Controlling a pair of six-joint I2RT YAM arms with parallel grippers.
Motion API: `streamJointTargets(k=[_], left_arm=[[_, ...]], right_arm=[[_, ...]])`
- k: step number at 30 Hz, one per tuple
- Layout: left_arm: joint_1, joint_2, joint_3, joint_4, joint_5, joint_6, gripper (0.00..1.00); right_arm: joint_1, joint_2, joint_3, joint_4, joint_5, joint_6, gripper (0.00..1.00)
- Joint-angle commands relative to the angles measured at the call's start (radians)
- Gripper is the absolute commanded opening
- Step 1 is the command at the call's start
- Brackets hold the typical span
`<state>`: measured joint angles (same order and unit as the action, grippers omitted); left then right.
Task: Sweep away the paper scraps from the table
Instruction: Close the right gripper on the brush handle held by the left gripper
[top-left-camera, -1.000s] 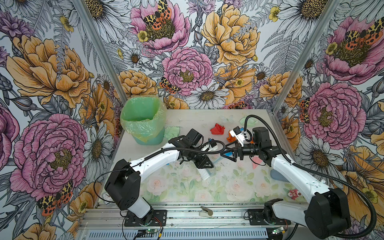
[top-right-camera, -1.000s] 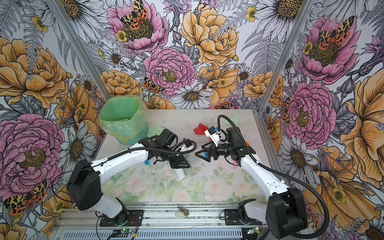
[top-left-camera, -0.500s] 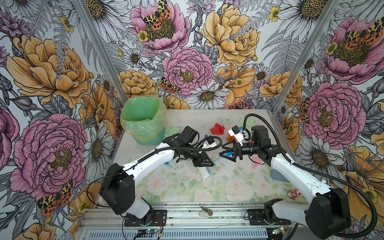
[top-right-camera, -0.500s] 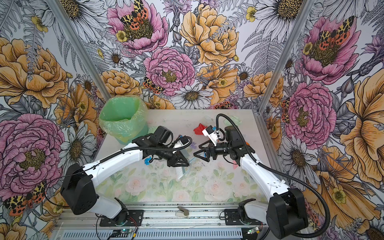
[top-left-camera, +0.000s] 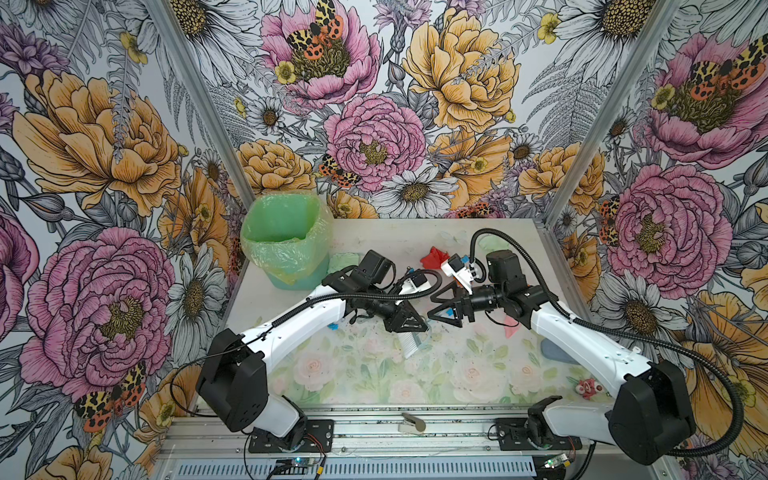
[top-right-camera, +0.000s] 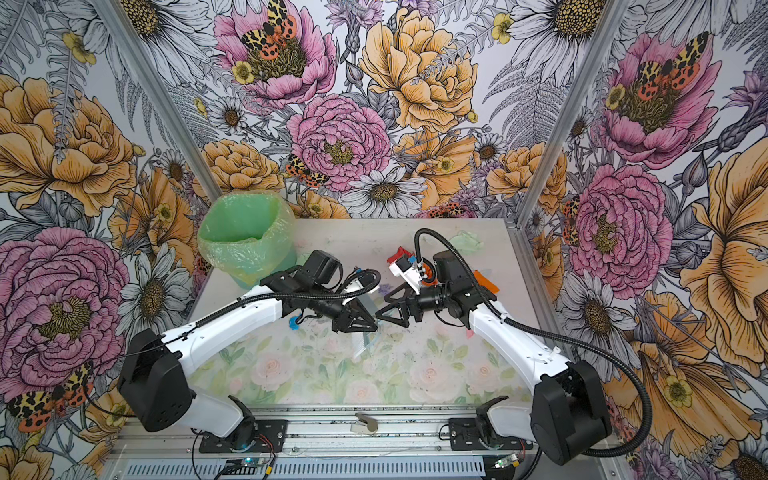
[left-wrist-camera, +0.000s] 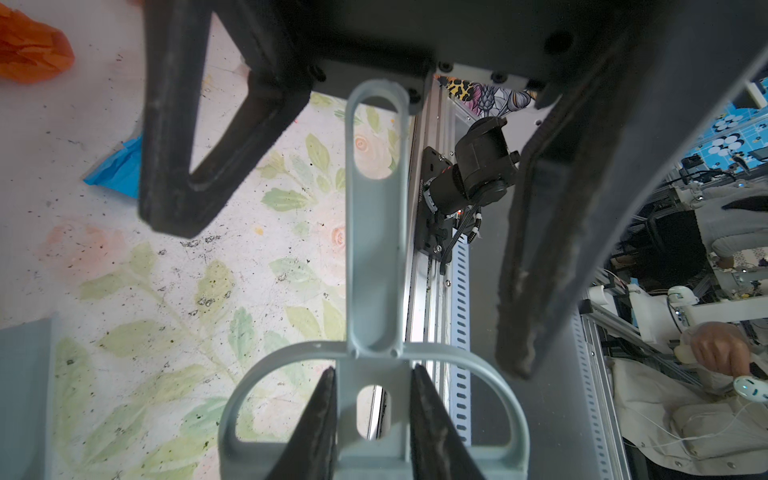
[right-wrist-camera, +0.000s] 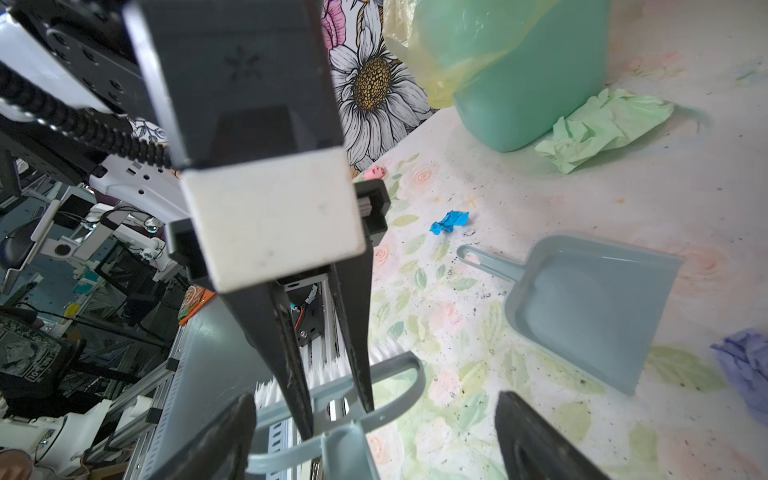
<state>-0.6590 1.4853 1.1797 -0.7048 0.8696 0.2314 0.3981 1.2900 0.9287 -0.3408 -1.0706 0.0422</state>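
Left end effector (left-wrist-camera: 372, 374) pinches the stiff brush (left-wrist-camera: 352, 249); right end effector (top-left-camera: 432, 308), spread, should take its handle loop (paper scraps (right-wrist-camera: 451, 221) look feather-light).

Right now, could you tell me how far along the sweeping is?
Done: nothing visibly; the dustpan lies empty. In hand: the left gripper is shut on the brush; the open right gripper straddles its handle. Left: the red scrap, blue scrap, pale green scrap and lilac scrap lie on the table.

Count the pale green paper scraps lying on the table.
2 pale green scraps: one beside the base of the bin, one near the back right corner. Others may be hidden.
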Motion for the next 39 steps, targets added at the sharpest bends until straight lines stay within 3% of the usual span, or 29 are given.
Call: streamJointTargets(k=[1,18,39], left_arm=[[0.018,-0.010,0.019,0.028,0.054,0.029,0.00],[0.061,0.010,0.019,0.028,0.106,0.049,0.00],[0.063,0.015,0.016,0.028,0.113,0.048,0.00]], right_arm=[[0.022,0.013,0.042,0.008,-0.004,-0.025,0.90],[0.073,0.042,0.062,0.006,-0.028,-0.025,0.66],[0.081,0.040,0.078,-0.019,-0.040,-0.037,0.51]])
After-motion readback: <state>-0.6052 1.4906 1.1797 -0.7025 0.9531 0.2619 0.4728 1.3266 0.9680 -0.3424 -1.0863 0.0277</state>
